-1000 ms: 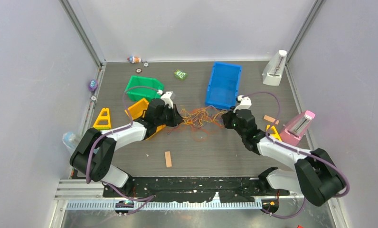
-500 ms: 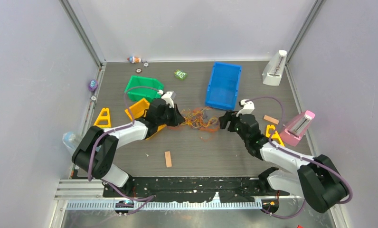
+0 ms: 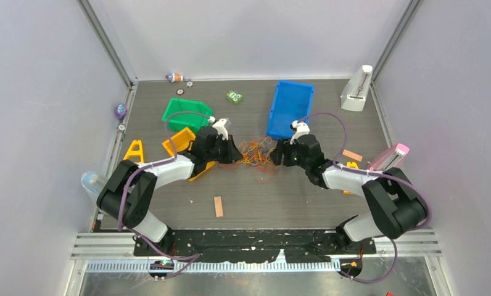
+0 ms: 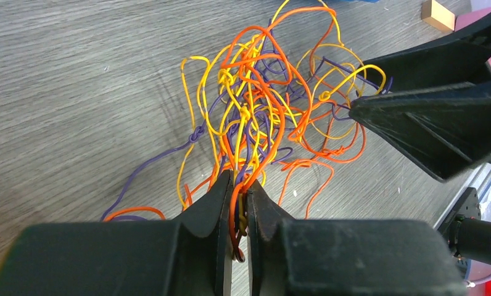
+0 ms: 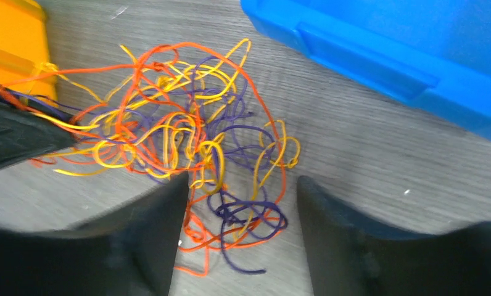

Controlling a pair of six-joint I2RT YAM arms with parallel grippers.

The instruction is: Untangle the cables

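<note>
The cables [image 3: 255,153] are a tangle of thin orange, yellow and purple wires lying mid-table between my two grippers. My left gripper [image 3: 235,154] sits at the tangle's left edge. In the left wrist view its jaws [image 4: 240,182] stand almost together, pinching a few orange, yellow and purple strands of the cables [image 4: 261,105]. My right gripper [image 3: 275,154] is at the right edge of the tangle. Its jaws [image 5: 242,185] are wide apart and low over the table. Purple and orange loops of the cables [image 5: 187,135] lie between them, and nothing is gripped.
A blue bin [image 3: 290,110] stands just behind the right gripper. A green bin [image 3: 184,114] and an orange bin [image 3: 180,140] are behind the left arm. A yellow triangle [image 3: 134,154], a wooden block [image 3: 218,206] and a pink stand [image 3: 388,163] lie around.
My right gripper has opened wide and swung left and farther in, up to the tangle. The cables have bunched into a tighter heap. The left gripper has barely moved.
</note>
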